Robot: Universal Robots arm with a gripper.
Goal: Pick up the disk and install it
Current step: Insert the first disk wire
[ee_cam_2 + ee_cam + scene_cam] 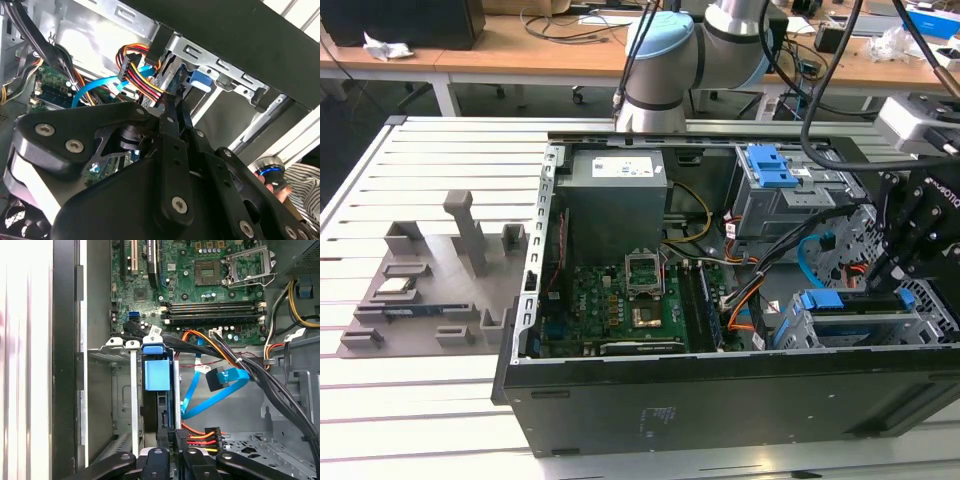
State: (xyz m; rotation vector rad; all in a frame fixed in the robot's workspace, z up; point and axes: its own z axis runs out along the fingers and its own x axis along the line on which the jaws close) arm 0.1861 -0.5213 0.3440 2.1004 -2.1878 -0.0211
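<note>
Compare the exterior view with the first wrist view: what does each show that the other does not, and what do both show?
Exterior view alone: the grey fixture tray on the slatted table, and the arm's blue-capped joint behind the case.
First wrist view alone: a close look down into the drive cage, with the disk standing on edge inside it.
Both: the motherboard with its empty processor socket, and the blue data cable.

The arm (665, 60) rose behind the gripper, its pale blue-capped joint upright and its silver link running toward the exterior view's right. The gripper (174, 112), black and hung with dark cables, pointed downward with its linkage plates drawn in toward the tips. In the second wrist view its two slim fingers (170, 120) stood close together, nearly parallel.
</note>
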